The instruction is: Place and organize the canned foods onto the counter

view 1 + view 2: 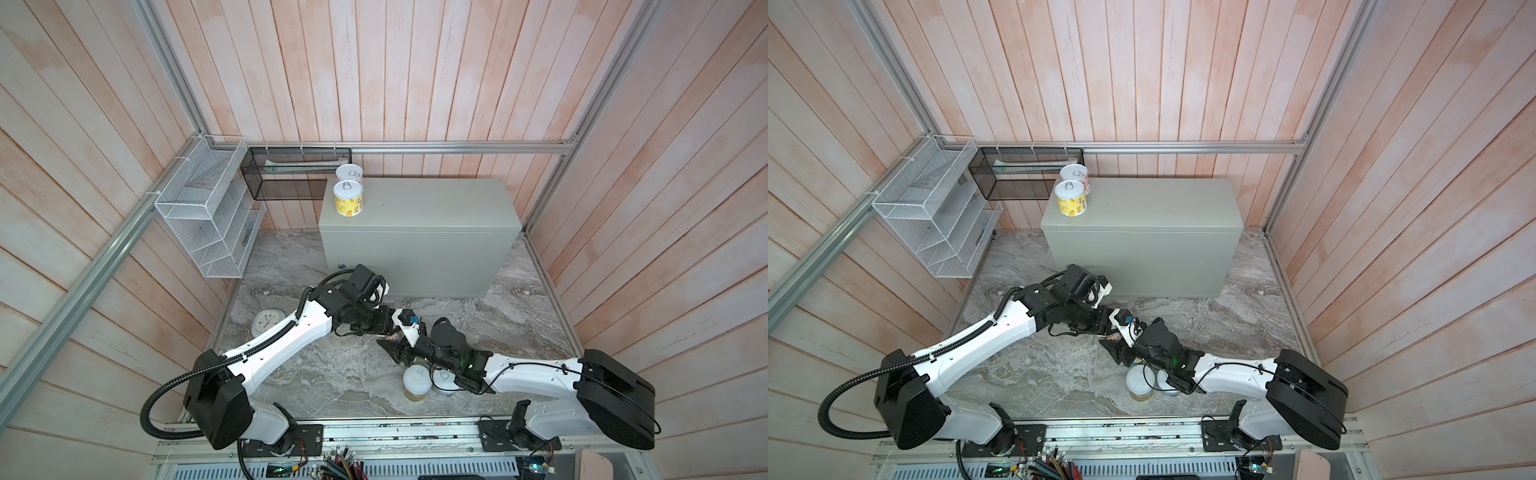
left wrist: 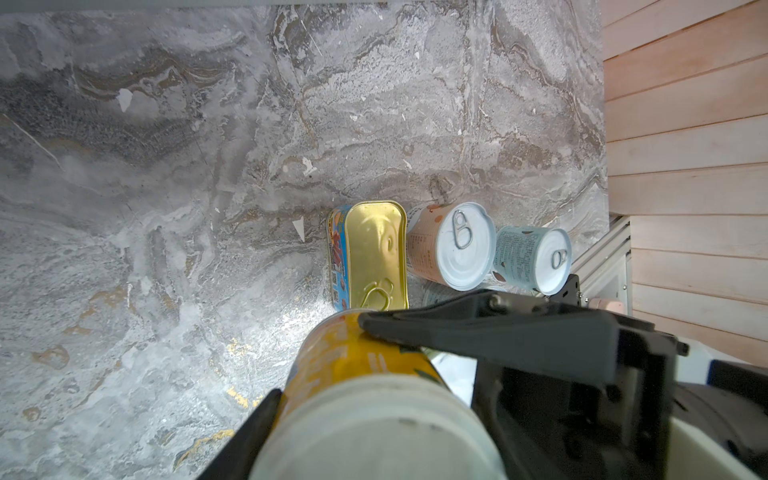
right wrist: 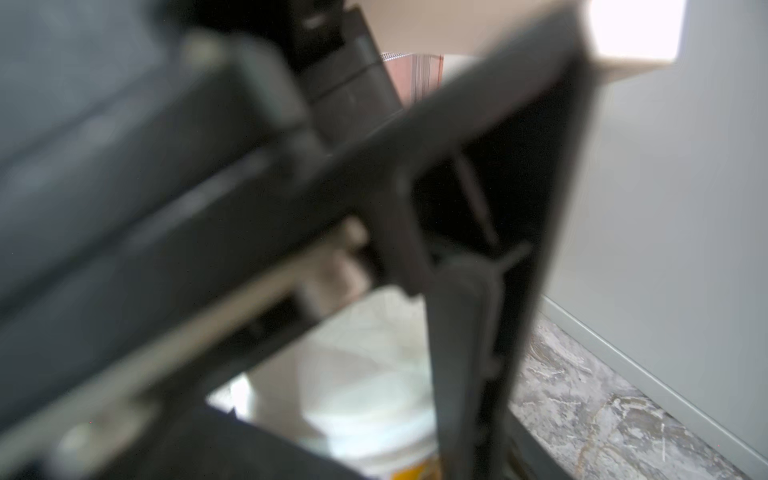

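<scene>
My left gripper (image 2: 374,415) is shut on a yellow can (image 2: 353,374) with a white end, held roughly upright, tilted, above the marble. A finger (image 2: 415,328) of my right gripper (image 1: 395,349) lies against that can's side, and the two grippers meet mid-floor in both top views. A gold tin (image 2: 376,253), a pink can (image 2: 453,245) and a blue can (image 2: 536,259) stand beyond. Two more cans (image 1: 417,384) (image 1: 444,376) sit by the right arm. On the counter (image 1: 436,203) a yellow can (image 1: 348,198) and a pink can (image 1: 350,173) stand at the back left corner.
A round white clock (image 1: 268,323) lies on the marble under the left arm. A white wire rack (image 1: 208,208) and a black mesh basket (image 1: 291,170) hang on the left and back walls. Wood panel walls enclose the floor.
</scene>
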Robot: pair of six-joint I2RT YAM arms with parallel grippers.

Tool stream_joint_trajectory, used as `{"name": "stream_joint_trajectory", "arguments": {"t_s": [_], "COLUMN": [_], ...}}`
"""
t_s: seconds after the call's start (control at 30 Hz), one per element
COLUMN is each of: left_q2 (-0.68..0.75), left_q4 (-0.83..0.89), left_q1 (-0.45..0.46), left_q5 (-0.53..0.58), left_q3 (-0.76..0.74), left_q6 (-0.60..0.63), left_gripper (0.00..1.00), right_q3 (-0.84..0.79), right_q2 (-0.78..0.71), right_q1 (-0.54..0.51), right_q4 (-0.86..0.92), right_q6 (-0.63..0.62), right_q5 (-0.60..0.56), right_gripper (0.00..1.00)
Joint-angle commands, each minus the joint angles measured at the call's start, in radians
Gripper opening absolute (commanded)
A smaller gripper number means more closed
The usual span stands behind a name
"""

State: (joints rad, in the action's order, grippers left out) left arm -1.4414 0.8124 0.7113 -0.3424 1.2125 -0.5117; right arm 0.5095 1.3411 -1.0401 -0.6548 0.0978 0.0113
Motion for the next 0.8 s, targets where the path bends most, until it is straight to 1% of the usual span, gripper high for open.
{"name": "stream_joint_trajectory", "arguments": {"t_s": [0.0,0.2,0.33,0.37,0.43,0.53,0.63,0.77], "left_q2": [0.019,0.014,0.013,0.015,0.02,0.035,0.048,0.073], "left_q4": [-0.042,-0.052,-0.054,-0.056,-0.07,-0.091,-0.102,-0.127], "left_q1": [0.007,0.002,-0.005,-0.006,-0.012,-0.033,-0.052,-0.074], "left_q5": [-0.095,-0.098,-0.095,-0.096,-0.096,-0.101,-0.103,-0.109], "left_q3": [-0.012,-0.02,-0.026,-0.03,-0.05,-0.094,-0.123,-0.163], "left_q6": [0.015,0.013,0.014,0.016,0.014,0.003,-0.004,-0.013], "left_gripper": [0.44,0.45,0.5,0.53,0.66,0.71,0.8,0.87], "right_q3": [0.02,0.008,0.006,0.006,0.003,-0.005,-0.009,-0.009], "right_q2": [0.0,-0.014,-0.017,-0.02,-0.025,-0.034,-0.039,-0.04], "right_q1": [0.002,0.002,0.002,0.002,0.002,0.002,0.002,0.002], "right_q4": [-0.045,-0.052,-0.055,-0.055,-0.054,-0.056,-0.058,-0.059], "right_q6": [0.008,0.01,0.013,0.013,0.016,0.019,0.02,0.023], "right_q5": [-0.048,-0.063,-0.074,-0.078,-0.085,-0.093,-0.099,-0.103], "right_gripper": [0.64,0.61,0.58,0.58,0.58,0.58,0.58,0.58]}}
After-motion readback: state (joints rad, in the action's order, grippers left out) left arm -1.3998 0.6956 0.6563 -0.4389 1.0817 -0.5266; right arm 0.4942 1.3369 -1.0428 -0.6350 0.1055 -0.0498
